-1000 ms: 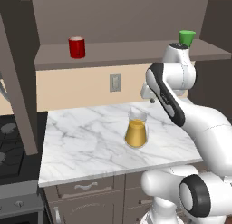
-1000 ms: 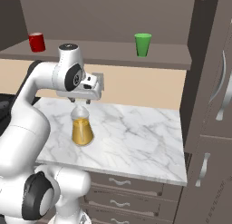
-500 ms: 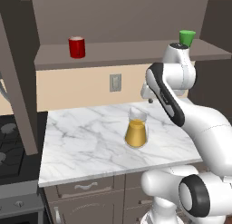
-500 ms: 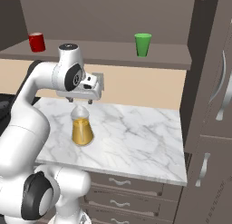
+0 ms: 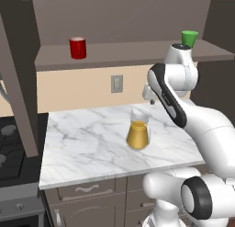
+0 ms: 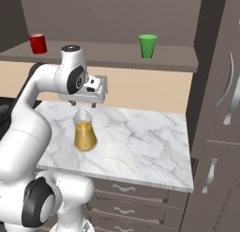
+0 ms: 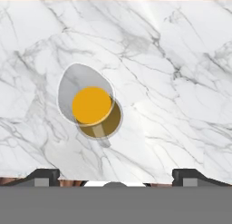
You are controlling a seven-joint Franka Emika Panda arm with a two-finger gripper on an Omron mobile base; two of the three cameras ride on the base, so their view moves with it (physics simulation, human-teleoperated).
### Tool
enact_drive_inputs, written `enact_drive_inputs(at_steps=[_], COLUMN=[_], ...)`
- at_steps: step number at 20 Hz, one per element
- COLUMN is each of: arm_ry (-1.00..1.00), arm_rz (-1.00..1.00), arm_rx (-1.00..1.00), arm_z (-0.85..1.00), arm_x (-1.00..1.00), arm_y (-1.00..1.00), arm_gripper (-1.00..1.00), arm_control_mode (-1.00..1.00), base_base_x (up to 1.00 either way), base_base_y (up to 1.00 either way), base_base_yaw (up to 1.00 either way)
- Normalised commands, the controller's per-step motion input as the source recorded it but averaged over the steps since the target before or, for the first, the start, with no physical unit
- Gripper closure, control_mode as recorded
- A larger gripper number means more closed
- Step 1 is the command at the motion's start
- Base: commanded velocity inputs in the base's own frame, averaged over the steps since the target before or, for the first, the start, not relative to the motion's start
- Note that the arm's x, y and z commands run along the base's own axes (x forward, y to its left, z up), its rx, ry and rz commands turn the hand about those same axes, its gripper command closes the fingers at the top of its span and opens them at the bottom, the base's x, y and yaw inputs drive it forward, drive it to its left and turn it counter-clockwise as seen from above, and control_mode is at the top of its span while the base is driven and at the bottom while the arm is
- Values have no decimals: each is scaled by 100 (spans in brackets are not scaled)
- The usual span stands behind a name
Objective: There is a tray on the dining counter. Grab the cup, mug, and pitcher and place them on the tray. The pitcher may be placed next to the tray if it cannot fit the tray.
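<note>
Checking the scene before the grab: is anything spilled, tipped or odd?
Nothing stands out. The clear glass pitcher of orange liquid stands upright on the white marble countertop, no spill around it; the open end effector hangs above it.

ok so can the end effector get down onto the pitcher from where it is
Probably yes. The end effector hangs open just above the pitcher, which stands upright and alone on the marble top; nothing lies between them.
</note>
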Motion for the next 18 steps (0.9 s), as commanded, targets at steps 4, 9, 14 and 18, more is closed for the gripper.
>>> enact_drive_inputs(at_steps=[4,9,14,18], arm_ry=[0,0,0,0], arm_rz=[0,0,0,0], arm_rx=[2,4,2,0], arm_z=[13,39,60,65], arm_x=[0,0,-13,-48], arm_y=[-2,0,0,0], arm_gripper=[-100,-100,-100,-100], arm_control_mode=[-100,-100,-100,-100], base_base_x=[0,0,0,0], base_base_y=[0,0,0,0], base_base_yaw=[0,0,0,0])
